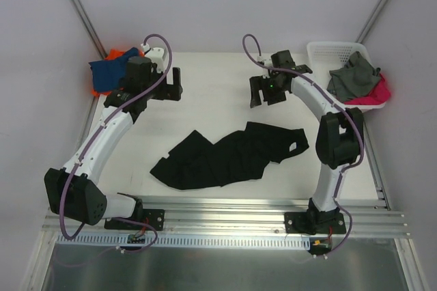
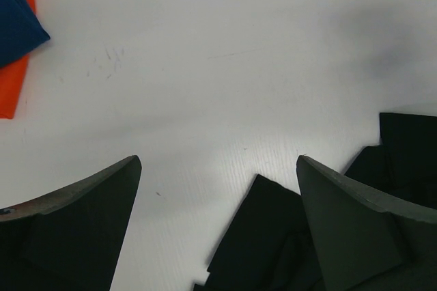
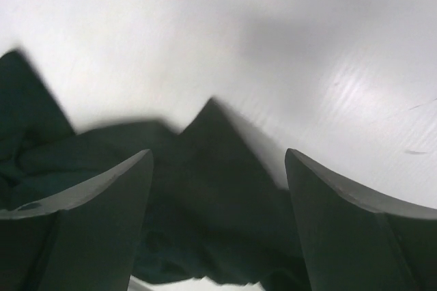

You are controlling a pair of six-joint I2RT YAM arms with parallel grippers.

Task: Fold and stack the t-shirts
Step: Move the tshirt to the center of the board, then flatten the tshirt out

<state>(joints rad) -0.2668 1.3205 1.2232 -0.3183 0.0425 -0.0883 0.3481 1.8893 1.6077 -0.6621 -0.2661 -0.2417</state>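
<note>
A lab cell: white panel walls (image 1: 225, 4), aluminium rail (image 1: 232, 217).

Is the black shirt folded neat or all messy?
Messy, not folded. The black shirt lies crumpled on the table, with uneven flaps and a ragged outline instead of a tidy rectangle.

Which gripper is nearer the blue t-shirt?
Left. The left gripper is close beside the blue t-shirt at the far left; the right gripper is across the table, toward the white basket.

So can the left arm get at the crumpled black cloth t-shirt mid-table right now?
Probably yes: the left arm's fingers stand open over bare white table, and the crumpled black cloth t-shirt lies close by with nothing between.
</note>
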